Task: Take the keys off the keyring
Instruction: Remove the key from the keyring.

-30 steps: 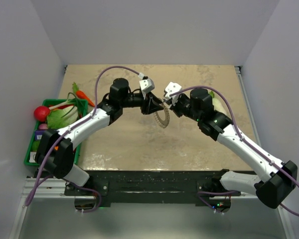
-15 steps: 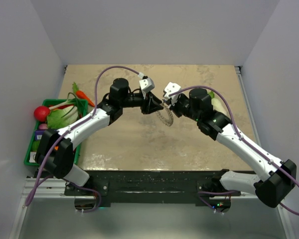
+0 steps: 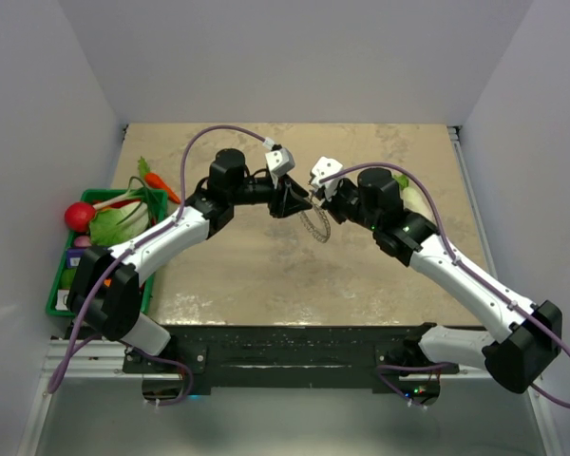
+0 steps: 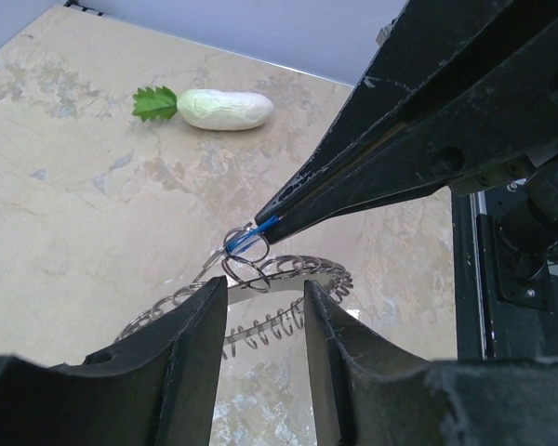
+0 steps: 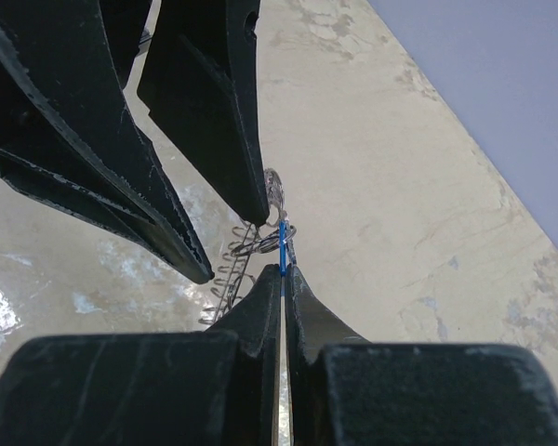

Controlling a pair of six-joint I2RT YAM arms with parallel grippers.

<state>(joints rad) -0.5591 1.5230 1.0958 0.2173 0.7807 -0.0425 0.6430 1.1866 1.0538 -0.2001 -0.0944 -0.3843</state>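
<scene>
Key [image 5: 282, 243] sits pinched in right claw [image 5: 283, 271]; left claw [image 4: 265, 290] gapes just beside keyring [image 4: 327, 272].

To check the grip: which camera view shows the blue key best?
The left wrist view: the key shows its blue head, pinched in the right end effector. The right wrist view shows only a thin blue edge. In the top view it is too small.

Left gripper [image 4: 263, 290]: black fingers apart at 6 o'clock. Wide grey coiled metal keyring [image 4: 288, 321] crosses the gap. From 2 o'clock, right gripper [image 4: 270, 219] pinches the small blue-headed silver key [image 4: 256, 233]. White radish with green leaves [image 4: 219, 109] at 11 o'clock on beige marbled table [image 4: 93, 214].
</scene>
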